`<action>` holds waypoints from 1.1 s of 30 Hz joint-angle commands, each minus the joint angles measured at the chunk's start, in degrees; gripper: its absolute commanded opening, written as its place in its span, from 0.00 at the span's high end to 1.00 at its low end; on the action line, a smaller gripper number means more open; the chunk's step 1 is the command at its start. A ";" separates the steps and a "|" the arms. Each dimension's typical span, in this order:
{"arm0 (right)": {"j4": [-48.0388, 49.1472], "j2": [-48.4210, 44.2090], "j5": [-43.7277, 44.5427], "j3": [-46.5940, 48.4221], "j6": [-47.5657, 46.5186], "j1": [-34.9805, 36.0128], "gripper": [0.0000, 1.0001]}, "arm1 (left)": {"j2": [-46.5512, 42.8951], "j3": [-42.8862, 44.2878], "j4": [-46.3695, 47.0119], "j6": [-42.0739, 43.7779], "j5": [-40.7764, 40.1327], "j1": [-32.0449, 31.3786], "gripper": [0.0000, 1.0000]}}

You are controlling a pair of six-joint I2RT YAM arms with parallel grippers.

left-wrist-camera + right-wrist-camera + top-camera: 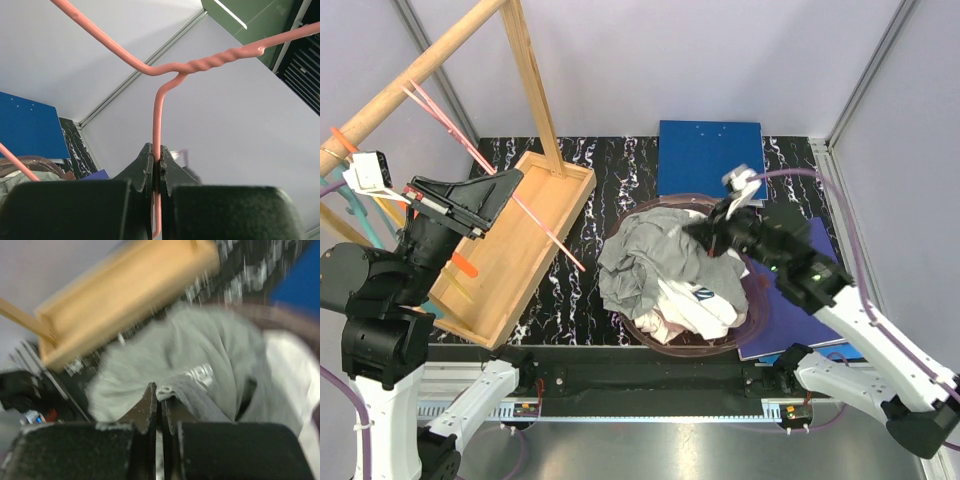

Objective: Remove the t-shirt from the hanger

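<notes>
My left gripper (pixel 510 183) is shut on the thin pink wire hanger (pixel 545 228), held up over the wooden tray. In the left wrist view the jaws (pixel 158 156) pinch the wire just below the hanger's twisted neck (pixel 200 64). The hanger wire looks bare; its lower tip ends close to the t-shirt's left edge. The grey t-shirt (pixel 640 255) lies crumpled on top of a basin of clothes. My right gripper (pixel 695 232) is at its right side, shut on a fold of the t-shirt (pixel 200 350) at the fingertips (pixel 160 392).
A round brown basin (pixel 700 350) holds white and striped clothes under the t-shirt. A wooden tray (pixel 510 250) lies tilted at the left, with a wooden rack (pixel 530 70) rising behind it. A blue board (pixel 708 150) lies at the back and a dark blue board to the right of the basin.
</notes>
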 commanded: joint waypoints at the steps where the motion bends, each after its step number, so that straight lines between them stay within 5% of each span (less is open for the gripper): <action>1: -0.75 1.12 6.83 -13.35 9.36 -0.20 1.00 | -0.56 -0.83 2.15 1.83 1.55 0.24 1.00; 6: -2.58 5.95 8.42 -18.65 13.76 -0.20 1.00 | -1.26 -2.32 2.94 1.39 1.46 0.24 1.00; 10: -13.12 6.05 14.03 -9.21 12.10 -0.20 0.65 | -1.18 -2.24 2.85 1.65 2.25 0.24 1.00; 14: -23.13 6.31 17.04 3.91 9.03 -0.11 0.44 | -1.26 -1.89 2.76 2.26 1.99 0.24 1.00; 22: -23.08 15.97 5.26 23.51 7.35 3.75 0.15 | -1.27 -1.97 1.00 3.41 0.05 0.24 1.00; 26: -17.47 23.00 1.15 27.04 8.57 8.94 0.16 | -1.00 -1.71 0.65 3.15 -0.30 0.24 1.00; 30: -9.72 30.37 -3.44 24.42 11.74 9.29 0.34 | -0.65 -1.79 0.39 2.53 -0.04 0.24 1.00; 33: -6.91 34.59 -1.78 21.79 10.78 9.29 0.59 | -0.65 -1.97 0.39 2.00 -0.03 0.24 1.00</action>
